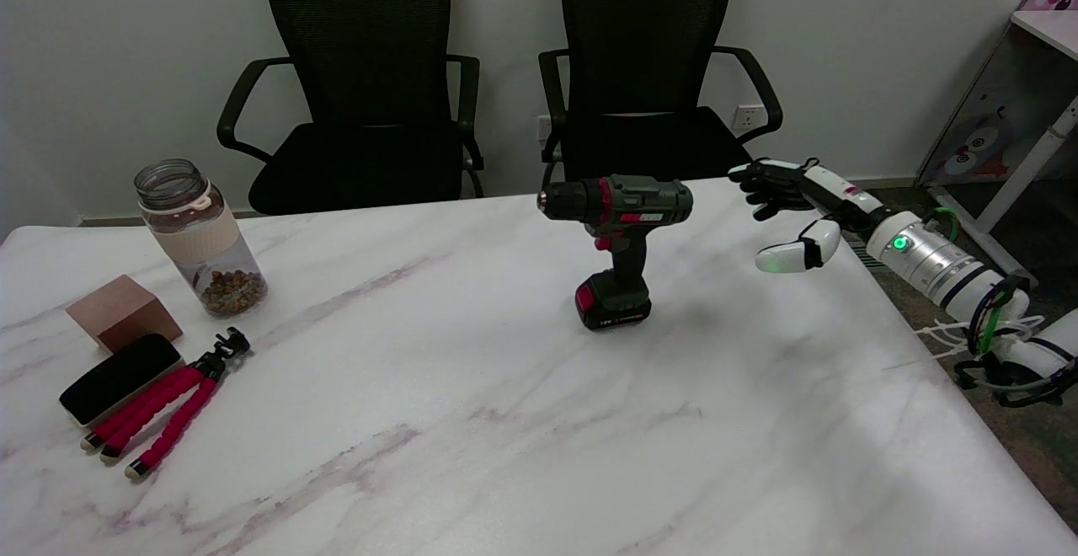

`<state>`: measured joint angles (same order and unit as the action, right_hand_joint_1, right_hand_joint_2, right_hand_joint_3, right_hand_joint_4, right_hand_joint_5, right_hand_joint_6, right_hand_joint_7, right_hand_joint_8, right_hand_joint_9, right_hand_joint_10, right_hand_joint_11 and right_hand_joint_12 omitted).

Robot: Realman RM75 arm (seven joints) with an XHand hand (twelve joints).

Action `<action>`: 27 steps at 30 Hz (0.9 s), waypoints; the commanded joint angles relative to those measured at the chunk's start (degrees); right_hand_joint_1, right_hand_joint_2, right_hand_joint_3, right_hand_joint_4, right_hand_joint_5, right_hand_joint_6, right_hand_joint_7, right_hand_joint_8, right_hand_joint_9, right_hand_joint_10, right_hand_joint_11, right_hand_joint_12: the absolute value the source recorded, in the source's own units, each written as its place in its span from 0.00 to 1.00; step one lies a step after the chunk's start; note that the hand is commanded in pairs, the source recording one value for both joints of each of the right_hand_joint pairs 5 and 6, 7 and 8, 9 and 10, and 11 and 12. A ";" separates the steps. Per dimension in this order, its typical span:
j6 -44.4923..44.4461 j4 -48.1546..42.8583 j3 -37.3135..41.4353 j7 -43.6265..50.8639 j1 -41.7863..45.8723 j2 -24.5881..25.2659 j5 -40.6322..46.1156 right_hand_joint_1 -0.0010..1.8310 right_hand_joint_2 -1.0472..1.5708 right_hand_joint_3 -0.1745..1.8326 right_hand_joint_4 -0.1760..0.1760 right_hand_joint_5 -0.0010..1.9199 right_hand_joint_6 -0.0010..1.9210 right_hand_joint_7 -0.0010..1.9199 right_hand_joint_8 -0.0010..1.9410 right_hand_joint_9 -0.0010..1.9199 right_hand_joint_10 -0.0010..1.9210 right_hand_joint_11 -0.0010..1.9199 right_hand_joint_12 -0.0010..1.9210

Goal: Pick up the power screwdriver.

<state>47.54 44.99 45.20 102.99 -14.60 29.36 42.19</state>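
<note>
Right hand point(792, 215) hangs in the air over the table's far right edge, fingers spread wide, thumb apart below them, holding nothing. Palm faces left toward the power screwdriver point(617, 244), which is near but apart from it. Screwdriver stands upright on its battery base at the middle far part of the marble table point(472, 421), chuck pointing left. Well apart at the left side: a jar point(200, 237) with brown contents, a wooden block point(123, 312), a black eraser point(120, 377), a small red tripod point(168, 408) just beside the eraser. Two black chairs point(362, 76) behind the table.
</note>
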 commanded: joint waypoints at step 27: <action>6.34 -0.25 -1.15 -1.39 0.45 14.86 5.10 0.47 0.29 0.55 0.95 0.25 0.25 0.25 0.25 0.25 0.24 0.33 0.33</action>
<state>50.63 45.37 43.89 101.74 -14.32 38.02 44.58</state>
